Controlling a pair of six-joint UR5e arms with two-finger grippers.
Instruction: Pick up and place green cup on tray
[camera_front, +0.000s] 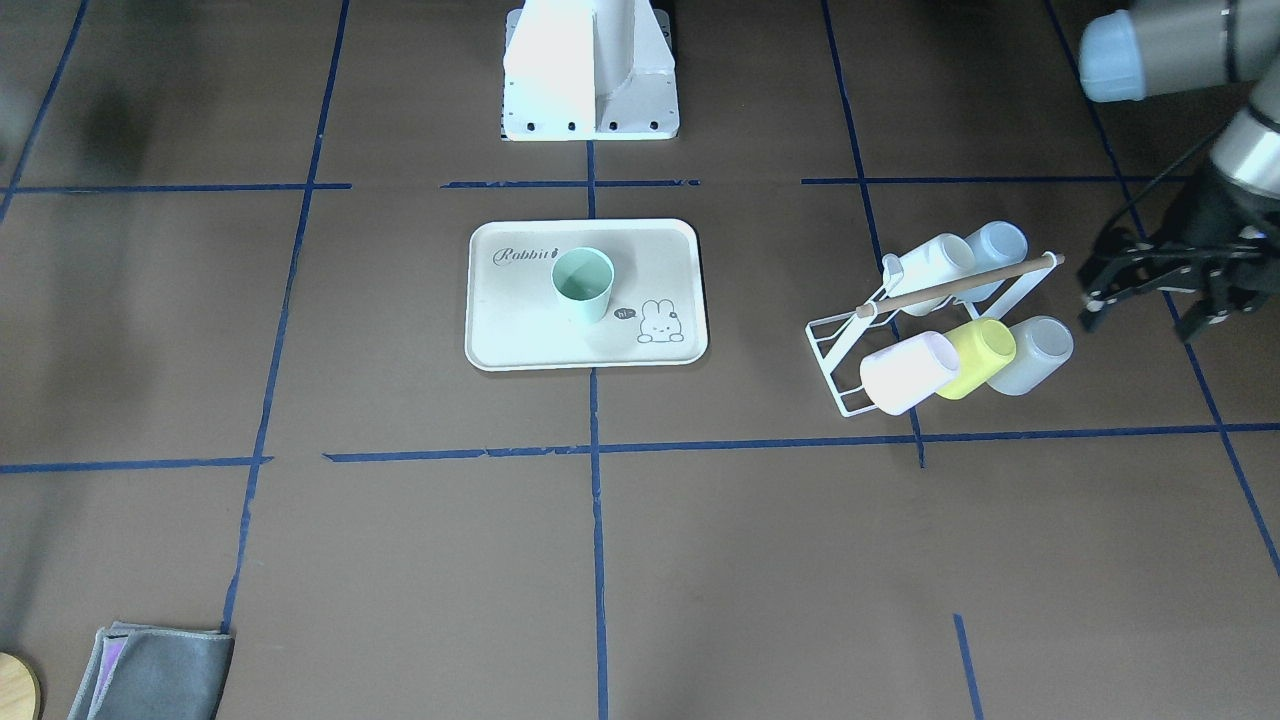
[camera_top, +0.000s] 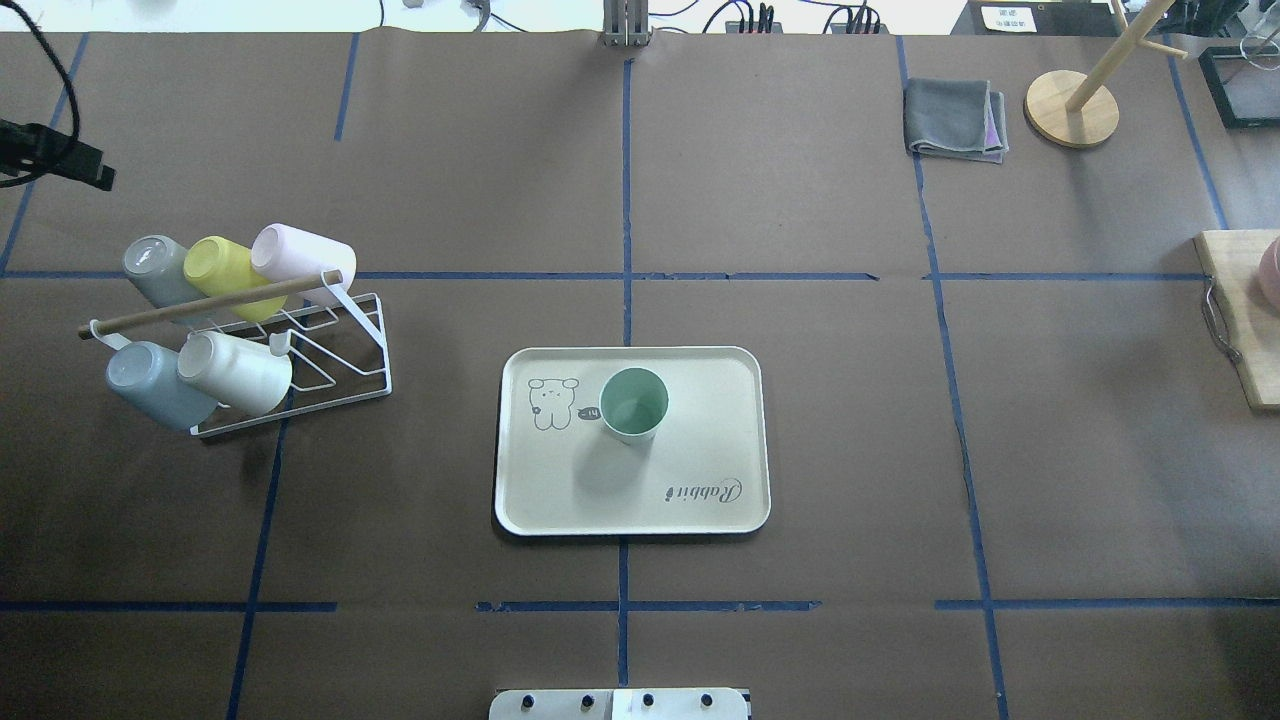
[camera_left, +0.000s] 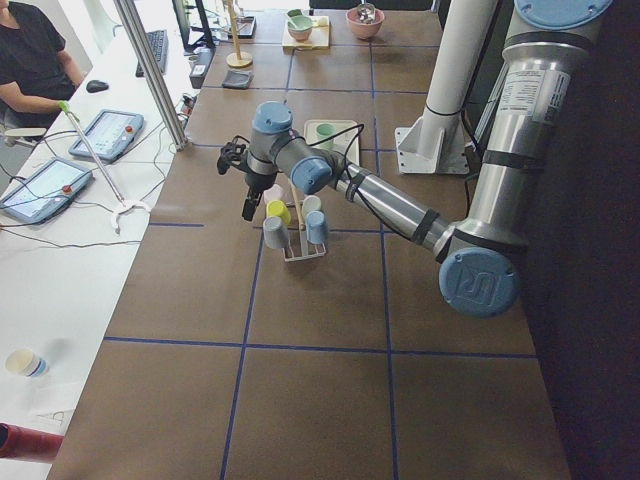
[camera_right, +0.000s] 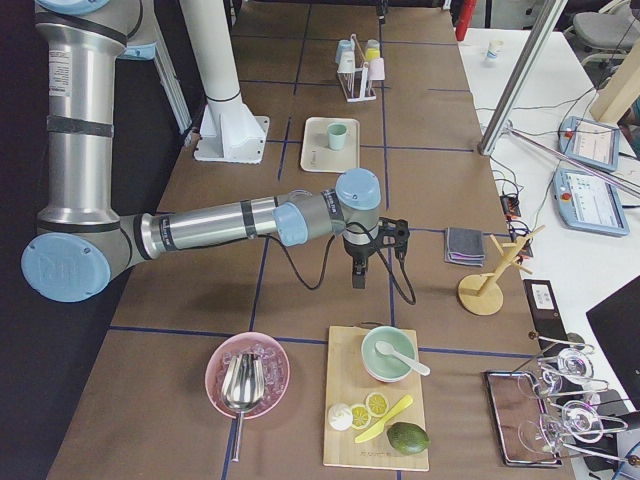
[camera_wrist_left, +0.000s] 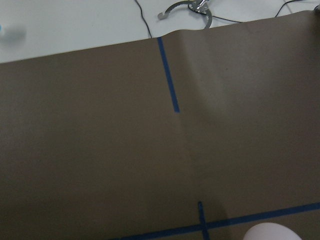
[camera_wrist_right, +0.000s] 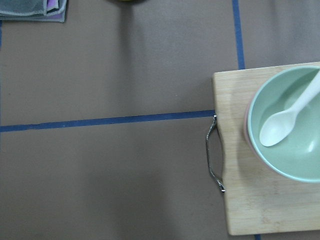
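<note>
Tray (camera_top: 520, 500), "Rabbit" lettered along its near edge, "hi" bubble (camera_top: 589, 413) by bunny (camera_top: 550, 402), green cup (camera_top: 633, 405) upright, mouth up, mid-tray, rack (camera_top: 210, 304) at tray's 10 o'clock, left tool (camera_front: 1140, 322) spread, empty, past it, right tool (camera_right: 357, 275), cannot tell if spread

The green cup (camera_top: 633, 404), pale mint and handleless, stands upright with its mouth up on the tray (camera_top: 700, 400), a cream rectangular tray with rounded corners, between the bunny drawing and the "Rabbit" lettering.

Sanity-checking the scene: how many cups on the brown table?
6. Green cup on the tray; five on the rack: grey, yellow, pink far row; blue-grey, white near row. None looks hidden.
</note>
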